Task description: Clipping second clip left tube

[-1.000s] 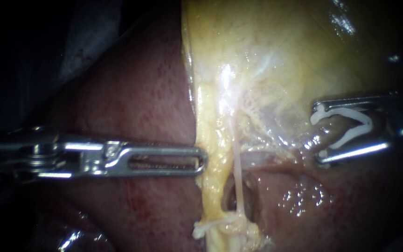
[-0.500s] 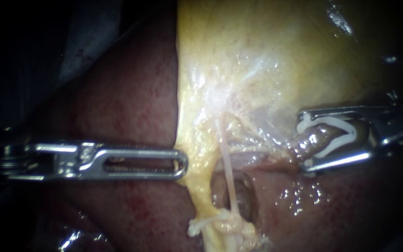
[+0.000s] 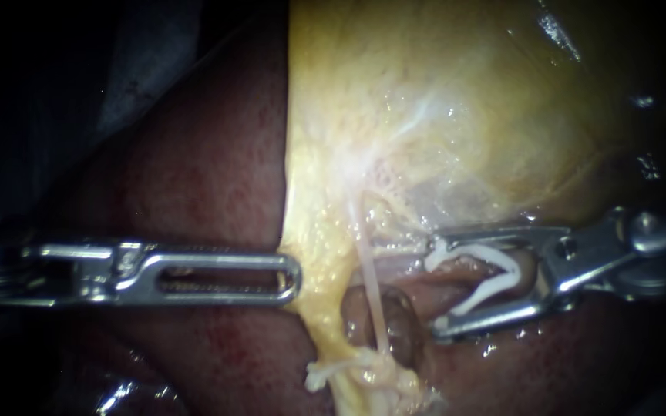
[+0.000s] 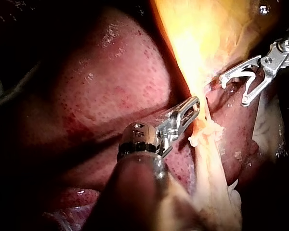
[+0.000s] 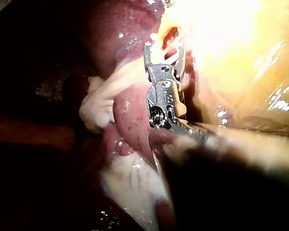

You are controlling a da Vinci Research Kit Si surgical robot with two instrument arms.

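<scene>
A thin pale tube (image 3: 371, 286) runs down from the yellow gallbladder (image 3: 464, 115) to a whitish knotted lump (image 3: 333, 374); a dark hollow lies right behind it. My left instrument (image 3: 294, 277) comes in level from the left, with its slotted jaws shut on the gallbladder's yellow edge (image 4: 192, 108). My right instrument (image 3: 433, 293) holds an open white clip (image 3: 483, 279) between jaws that stand wide apart, their tips a short way right of the thin tube. A pink band of tissue (image 3: 464, 264) lies between the clip's arms. In the right wrist view those jaws (image 5: 164, 48) point into glare.
Dark red liver (image 3: 194, 177) fills the left and lower field, under both shafts. Wet red tissue (image 3: 549, 362) lies below the right instrument. Pale fatty strands (image 4: 212, 163) hang past the left jaws in the left wrist view.
My right instrument has moved left and down with its clip, closing on the thin tube. My left instrument has drawn back to the left, and the yellow edge followed it.
</scene>
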